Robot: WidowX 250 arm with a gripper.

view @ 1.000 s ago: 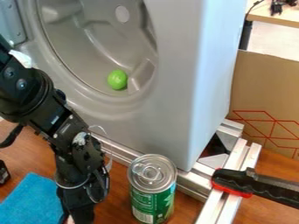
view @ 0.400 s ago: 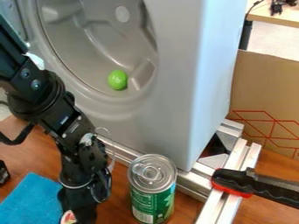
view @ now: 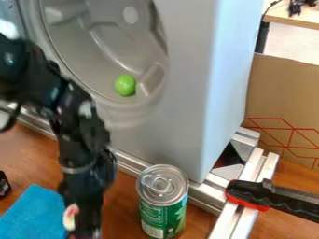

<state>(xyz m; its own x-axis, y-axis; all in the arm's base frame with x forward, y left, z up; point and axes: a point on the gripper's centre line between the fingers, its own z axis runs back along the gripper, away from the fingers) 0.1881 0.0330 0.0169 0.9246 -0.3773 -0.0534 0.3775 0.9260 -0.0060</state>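
gripper (view: 86, 227) at small red-and-white object (view: 70, 217), can't tell if open, green can (view: 162, 203) nearby

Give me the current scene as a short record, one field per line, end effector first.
End effector: lower left, beside the can, above the wooden table
At end effector: small red-and-white thing; firmness of hold unclear
Can: green with silver top, upright on the wooden table
Cloth: blue, lower left corner
Ball: green, in the round recess of the grey housing
Right side: black-and-red handle over metal rails; cardboard behind
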